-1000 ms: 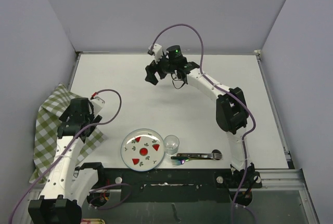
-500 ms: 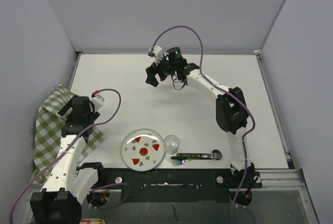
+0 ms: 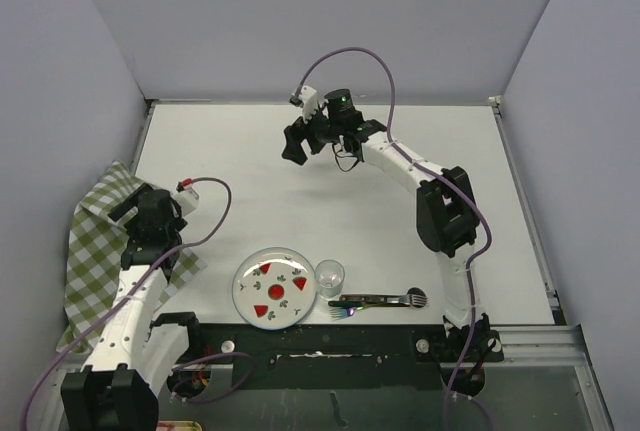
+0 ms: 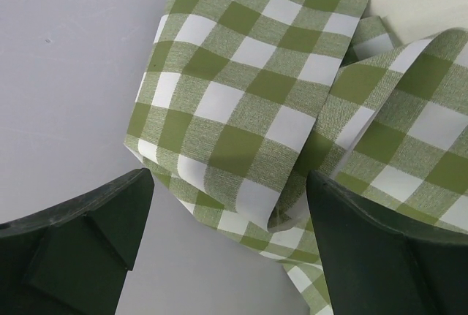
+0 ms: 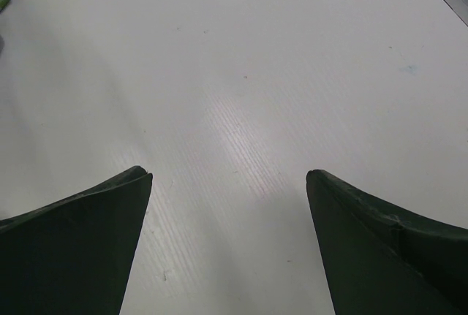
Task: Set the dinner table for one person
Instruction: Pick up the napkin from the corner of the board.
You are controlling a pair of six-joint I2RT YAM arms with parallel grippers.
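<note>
**Top external view: both end effectors gape wide, place setting hugs the near rail**

Top external shows the large flat white rectangular bench with metal-railed edges (image 3: 260, 186) filling the floor of a grey-walled enclosure, with walls rising just beyond its left, far and right rails.

The left end effector (image 3: 138, 213) hangs at the left rail over a green-and-white checked cloth (image 3: 95, 251). Its jaws are spread wide and hold nothing. The cloth drapes across that edge, partly on the bench and partly off it. In the left wrist view the cloth (image 4: 241, 96) lies folded and bunched between the parted fingers of the left end effector (image 4: 228, 183).

The right end effector (image 3: 294, 141) reaches toward the far middle, short of the far rail. It too is wide open and grips nothing. Its wrist view shows only white bench surface (image 5: 234, 74) between the fingers (image 5: 80, 242).

Along the near rail sit three things:
- a round white plate with red wedge prints (image 3: 250, 276);
- a small clear drinking glass (image 3: 330, 275), just beside the plate's right rim;
- iridescent metal cutlery (image 3: 372, 301), lying lengthwise to the right of the glass.

A broad stretch of white surface separates this row from the right end effector.
</note>
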